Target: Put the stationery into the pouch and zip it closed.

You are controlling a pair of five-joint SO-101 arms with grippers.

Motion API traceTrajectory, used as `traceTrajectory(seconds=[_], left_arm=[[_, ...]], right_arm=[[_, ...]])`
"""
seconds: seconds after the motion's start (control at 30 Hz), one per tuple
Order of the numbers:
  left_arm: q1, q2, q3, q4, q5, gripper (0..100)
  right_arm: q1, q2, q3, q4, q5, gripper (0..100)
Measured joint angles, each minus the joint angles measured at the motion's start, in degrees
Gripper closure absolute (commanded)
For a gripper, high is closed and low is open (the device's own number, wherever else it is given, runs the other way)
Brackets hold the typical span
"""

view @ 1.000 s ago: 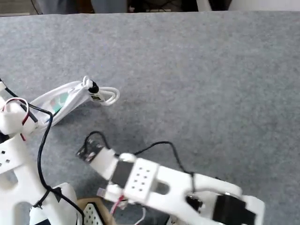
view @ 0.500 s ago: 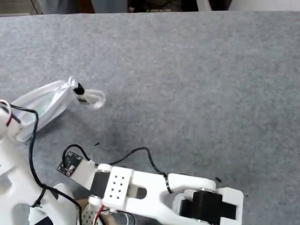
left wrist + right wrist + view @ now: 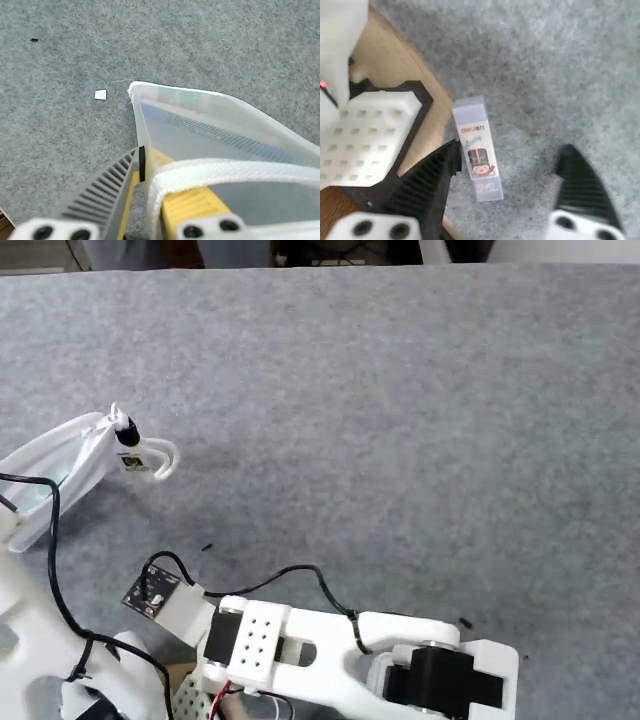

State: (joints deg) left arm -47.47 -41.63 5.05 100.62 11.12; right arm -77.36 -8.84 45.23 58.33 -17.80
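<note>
Pouch [image 3: 210, 135] sits pinched in the left gripper [image 3: 150, 170]; the right gripper [image 3: 511, 151] is spread wide above an eraser [image 3: 476, 150] with a cartoon-figure label.

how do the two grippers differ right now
The left gripper is shut on the pouch; the right gripper is open. The left gripper carries a load; the right gripper holds nothing, with the eraser lying on the mat under its spread fingers. Both point down at the grey mat.
</note>
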Motion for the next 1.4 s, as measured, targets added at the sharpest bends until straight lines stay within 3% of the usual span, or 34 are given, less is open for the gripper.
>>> traceTrajectory(seconds=[0.13, 0.4, 0.6, 0.73, 0.93, 1.2, 1.4], left_arm=[[0.0, 0.0, 0.0, 0.0, 0.0, 97], [0.0, 0.0, 0.0, 0.0, 0.0, 97], [0.0, 0.0, 0.0, 0.0, 0.0, 97], [0.0, 0.0, 0.0, 0.1, 0.0, 97], [0.0, 0.0, 0.0, 0.1, 0.0, 97], [0.0, 0.0, 0.0, 0.1, 0.0, 97], [0.0, 0.0, 0.0, 0.1, 0.0, 97]], right_arm=[[2.4, 0.0, 0.0, -0.2, 0.0, 98.7], [5.3, 1.5, 2.1, -3.3, 2.9, 88.3], [7.0, 6.5, 2.9, -6.2, 5.7, 90.2], [8.4, 7.9, 1.5, -6.2, 5.8, 98.8], [11.1, 8.1, 0.7, -6.0, 6.0, 98.7], [18.3, -2.3, 1.9, -6.2, 6.0, 98.7], [20.5, -16.8, 1.9, -0.4, 6.0, 98.7]])
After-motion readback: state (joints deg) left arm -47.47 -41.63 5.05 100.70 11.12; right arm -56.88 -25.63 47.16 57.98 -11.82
